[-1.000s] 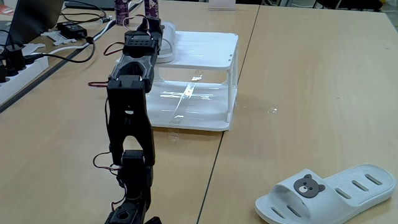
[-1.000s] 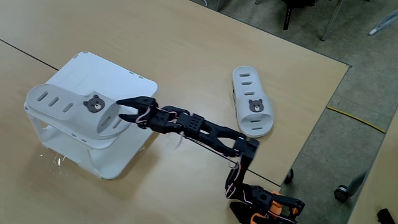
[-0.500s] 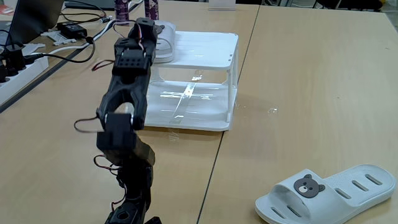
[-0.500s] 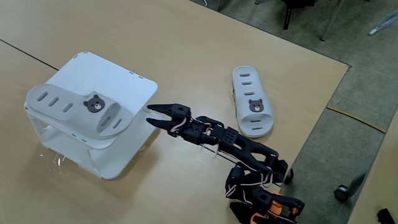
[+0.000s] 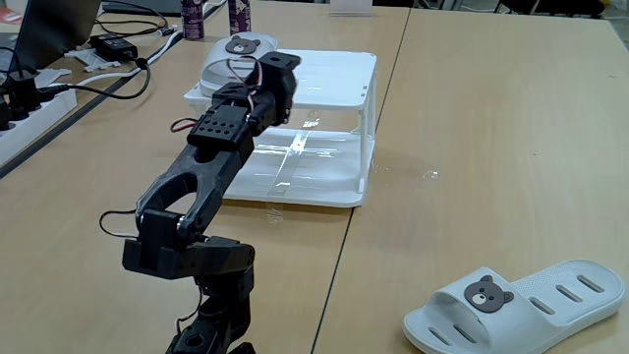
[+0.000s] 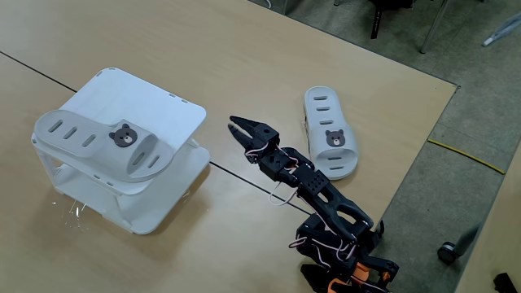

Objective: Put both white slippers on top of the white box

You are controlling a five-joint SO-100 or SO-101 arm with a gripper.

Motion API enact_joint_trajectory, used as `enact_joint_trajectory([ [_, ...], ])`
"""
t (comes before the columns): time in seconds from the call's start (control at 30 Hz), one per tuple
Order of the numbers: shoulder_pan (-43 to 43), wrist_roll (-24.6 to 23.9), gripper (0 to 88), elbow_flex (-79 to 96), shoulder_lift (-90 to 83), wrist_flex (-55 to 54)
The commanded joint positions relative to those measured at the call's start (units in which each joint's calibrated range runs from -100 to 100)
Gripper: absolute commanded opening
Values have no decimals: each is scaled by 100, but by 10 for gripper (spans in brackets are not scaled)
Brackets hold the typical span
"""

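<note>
One white slipper (image 6: 91, 140) lies on top of the white box (image 6: 134, 96), near its front-left edge, bear face up; in the other fixed view this slipper (image 5: 234, 51) sits at the box's (image 5: 329, 74) far left corner. The other white slipper (image 6: 330, 140) lies flat on the table to the right of the arm, and shows at the lower right as slipper (image 5: 521, 303). My gripper (image 6: 236, 124) hovers over the table between box and loose slipper, fingers close together and holding nothing. From behind, the gripper (image 5: 279, 61) shows in front of the box.
A laptop (image 5: 59, 29), a power strip (image 5: 28, 108), cables (image 5: 118, 69) and bottles (image 5: 192, 15) crowd the table's far left. A seam (image 5: 344, 246) runs across the tabletop. The table's edge (image 6: 423, 146) lies just right of the loose slipper.
The gripper has drawn back from the slipper on the box, swung right toward the loose slipper, and its fingers have closed up. The arm has folded back. Both slippers stay put.
</note>
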Motion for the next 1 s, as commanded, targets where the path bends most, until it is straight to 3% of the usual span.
enact_joint_trajectory([
  [0.0, -194, 42, 7, 487, -291, -2159],
  [0.1, -194, 42, 7, 1578, -400, -4937],
  [0.2, 217, 42, 7, 2976, -821, -6490],
  [0.4, 1344, 42, 7, 4546, -981, -6887],
  [0.67, 3153, 42, 7, 4411, 2746, -6913],
  [0.97, 3433, 42, 7, 4429, 4656, -7534],
])
